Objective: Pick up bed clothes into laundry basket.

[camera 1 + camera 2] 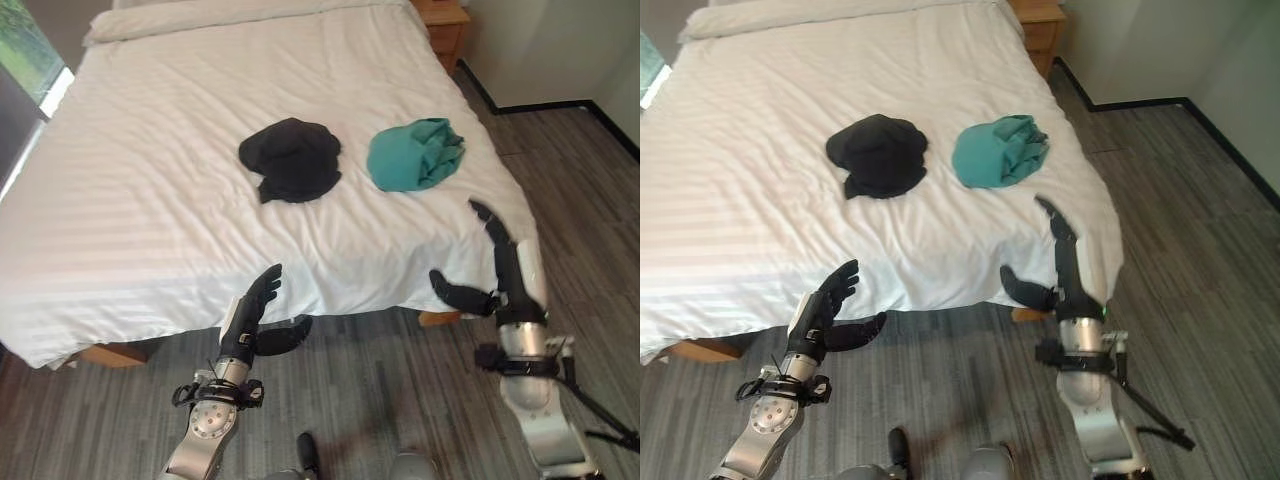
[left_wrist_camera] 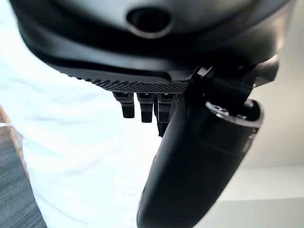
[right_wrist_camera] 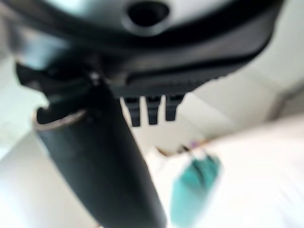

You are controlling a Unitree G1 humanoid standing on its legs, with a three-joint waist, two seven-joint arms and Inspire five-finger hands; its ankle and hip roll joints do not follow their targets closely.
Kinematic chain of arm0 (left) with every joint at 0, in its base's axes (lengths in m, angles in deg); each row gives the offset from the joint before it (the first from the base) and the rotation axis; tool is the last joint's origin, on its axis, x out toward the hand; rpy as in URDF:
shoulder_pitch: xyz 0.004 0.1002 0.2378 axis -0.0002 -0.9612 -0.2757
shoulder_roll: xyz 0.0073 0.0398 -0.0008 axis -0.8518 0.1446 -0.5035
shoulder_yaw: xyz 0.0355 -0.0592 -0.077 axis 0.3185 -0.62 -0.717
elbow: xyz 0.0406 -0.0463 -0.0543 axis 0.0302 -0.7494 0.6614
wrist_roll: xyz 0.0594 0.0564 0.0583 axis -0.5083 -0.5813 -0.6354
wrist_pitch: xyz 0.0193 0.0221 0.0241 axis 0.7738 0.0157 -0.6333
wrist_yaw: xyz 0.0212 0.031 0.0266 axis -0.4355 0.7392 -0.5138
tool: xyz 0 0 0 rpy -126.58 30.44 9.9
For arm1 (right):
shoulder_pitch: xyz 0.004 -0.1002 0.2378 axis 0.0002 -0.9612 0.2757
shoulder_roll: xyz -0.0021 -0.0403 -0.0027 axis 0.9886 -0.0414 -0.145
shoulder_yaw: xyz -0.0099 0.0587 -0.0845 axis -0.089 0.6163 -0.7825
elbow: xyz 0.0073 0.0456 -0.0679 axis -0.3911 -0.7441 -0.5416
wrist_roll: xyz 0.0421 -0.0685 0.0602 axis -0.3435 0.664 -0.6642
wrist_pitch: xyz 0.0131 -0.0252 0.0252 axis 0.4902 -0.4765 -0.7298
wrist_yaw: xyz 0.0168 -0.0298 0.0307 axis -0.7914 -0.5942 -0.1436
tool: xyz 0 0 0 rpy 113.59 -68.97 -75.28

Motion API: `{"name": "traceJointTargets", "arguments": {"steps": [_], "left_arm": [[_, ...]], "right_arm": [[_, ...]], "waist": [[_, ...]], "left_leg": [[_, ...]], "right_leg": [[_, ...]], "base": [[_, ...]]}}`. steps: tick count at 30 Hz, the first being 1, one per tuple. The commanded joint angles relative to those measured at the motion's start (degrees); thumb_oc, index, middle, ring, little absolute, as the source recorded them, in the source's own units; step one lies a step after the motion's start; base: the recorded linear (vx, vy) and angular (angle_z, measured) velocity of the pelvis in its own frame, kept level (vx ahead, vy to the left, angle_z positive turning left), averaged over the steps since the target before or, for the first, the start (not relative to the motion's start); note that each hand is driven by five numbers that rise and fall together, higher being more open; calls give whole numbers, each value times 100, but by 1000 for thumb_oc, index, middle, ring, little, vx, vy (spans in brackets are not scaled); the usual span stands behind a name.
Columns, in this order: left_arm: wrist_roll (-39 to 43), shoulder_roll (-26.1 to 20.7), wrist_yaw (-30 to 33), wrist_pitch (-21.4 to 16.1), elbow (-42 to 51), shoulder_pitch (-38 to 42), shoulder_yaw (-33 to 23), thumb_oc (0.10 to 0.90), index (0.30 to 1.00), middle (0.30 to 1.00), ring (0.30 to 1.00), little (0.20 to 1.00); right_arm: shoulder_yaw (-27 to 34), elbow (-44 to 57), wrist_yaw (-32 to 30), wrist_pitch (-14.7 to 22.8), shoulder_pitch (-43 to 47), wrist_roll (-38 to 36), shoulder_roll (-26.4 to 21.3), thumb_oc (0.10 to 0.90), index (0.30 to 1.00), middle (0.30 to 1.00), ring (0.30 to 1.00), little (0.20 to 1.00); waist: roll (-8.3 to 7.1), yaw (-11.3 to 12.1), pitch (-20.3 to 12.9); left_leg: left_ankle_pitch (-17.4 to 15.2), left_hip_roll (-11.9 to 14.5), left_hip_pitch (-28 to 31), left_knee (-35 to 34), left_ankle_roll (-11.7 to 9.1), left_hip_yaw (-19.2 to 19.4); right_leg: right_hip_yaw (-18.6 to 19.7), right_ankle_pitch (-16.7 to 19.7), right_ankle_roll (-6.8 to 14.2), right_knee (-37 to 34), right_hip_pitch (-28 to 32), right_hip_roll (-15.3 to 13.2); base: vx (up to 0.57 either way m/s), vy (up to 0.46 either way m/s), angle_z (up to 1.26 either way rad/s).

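While both hands hang spread and empty at the bed's near edge, the teal cloth lies just beyond the right hand; the black cloth lies farther up, well beyond the left hand.

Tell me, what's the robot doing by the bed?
It stands at the foot of the bed with both hands open and holding nothing. The left hand and right hand hover at the near edge. A black garment and a teal one lie side by side on the sheet, untouched.
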Motion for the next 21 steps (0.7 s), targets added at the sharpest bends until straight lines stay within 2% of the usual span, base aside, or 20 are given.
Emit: {"name": "traceJointTargets", "arguments": {"steps": [1,5,6,7,8,9,10,11,12,13,15,16,17,18,19,21], "left_arm": [[49,-109,115,-516,491,215,-245,800,900,900,900,900],[135,-45,136,-504,373,25,-347,800,900,900,900,900],[228,-7,120,-502,404,-111,-422,800,900,900,900,900],[228,-2,119,-500,407,-113,-429,800,900,900,900,900],[348,23,80,-537,445,-349,-523,800,900,900,900,900],[392,4,92,-565,403,-388,-531,800,900,900,900,900],[396,16,92,-567,404,-380,-530,800,900,900,900,900],[420,9,128,-579,387,-376,-543,800,900,900,900,900],[420,9,128,-579,387,-376,-543,800,900,900,900,900],[466,-30,172,-563,317,-446,-534,800,900,900,900,900],[500,-29,164,-554,312,-494,-548,800,900,900,900,900],[550,-39,115,-516,305,-695,-583,800,900,900,900,900],[578,-88,123,-507,240,-758,-611,800,900,900,900,900],[621,-137,78,-523,156,-824,-579,800,900,900,900,900],[627,-125,64,-508,116,-861,-600,800,900,900,900,900],[705,-104,0,-472,114,-983,-597,800,900,900,900,900]], "right_arm": [[602,515,-687,165,1052,438,-597,800,900,900,900,900],[427,1,-634,81,1362,173,-963,800,900,900,900,900],[313,-235,-584,89,1559,108,-1206,800,900,900,900,900],[300,-247,-588,93,1574,106,-1212,800,900,900,900,900],[89,-606,-537,73,1972,94,-1663,800,900,900,900,900],[8,-806,-504,49,2094,61,-1893,800,900,900,900,900],[-23,-857,-516,68,2144,47,-1918,800,900,900,900,900],[-99,-1127,-505,49,2316,-59,-2125,800,900,900,900,900],[-99,-1127,-505,49,2316,-59,-2125,800,900,900,900,900],[-398,-1754,-446,-54,2636,-309,-2518,800,900,900,900,900],[-538,-1976,-390,-91,2724,-397,-2656,800,900,900,900,900],[-872,-2450,-242,-123,2963,-569,-2878,800,900,900,900,900],[-1002,-2808,-190,-191,3073,-590,-2974,800,900,900,900,900],[-1304,-3322,-93,-223,3358,-608,-3140,800,900,900,900,900],[-1412,-3638,-64,-224,3460,-636,-3182,800,900,900,900,900],[-1598,-3940,41,-318,3553,-574,-3167,800,900,900,900,900]], "waist": [[-281,-8,-416],[-333,146,-566],[-314,197,-574],[-308,190,-568],[-300,330,-495],[-342,465,-423],[-333,443,-408],[-394,526,-316],[-394,526,-316],[-518,719,-203],[-533,781,-200],[-499,925,-241],[-428,1077,-222],[-329,1181,-283],[-251,1131,-274],[-177,1107,-336]], "left_leg": [[-785,265,714,9,-763,-166],[-789,459,962,9,-929,-271],[-753,538,1006,109,-978,-280],[-756,541,1011,111,-980,-282],[-597,619,712,992,-1067,-422],[-370,623,485,1406,-1107,-476],[-395,624,433,1494,-1116,-508],[-217,615,115,2052,-1174,-552],[-217,615,115,2052,-1174,-552],[-99,604,-367,2324,-1144,-420],[-144,566,-470,2150,-1117,-343],[-228,477,-437,1505,-1088,-298],[57,541,-685,1083,-1148,-346],[214,595,-616,338,-1182,-403],[386,633,-524,155,-1213,-350],[340,603,-456,20,-1210,-413]], "right_leg": [[-65,672,140,-709,299,322],[-199,652,7,-858,699,321],[-258,588,-50,-874,829,333],[-261,587,-51,-874,836,335],[-363,458,-175,-900,1072,379],[-396,392,-229,-923,1211,367],[-416,389,-236,-920,1212,364],[-486,336,-293,-934,1324,311],[-486,336,-293,-934,1324,311],[-622,226,-335,-966,1492,228],[-622,176,-316,-969,1539,216],[-635,74,-238,-969,1588,222],[-637,-6,-188,-969,1668,276],[-693,-187,-151,-969,1720,328],[-748,-228,-161,-969,1765,353],[-775,-225,-188,-969,1786,369]], "base": [[267,-213,96],[238,-251,27],[167,-159,30],[186,-223,28],[157,-214,18],[145,-218,12],[62,-150,24],[5,-80,23],[94,-193,39],[139,-126,29],[191,-49,41],[272,78,32],[367,87,19],[261,81,14],[214,60,12],[140,75,18]]}}
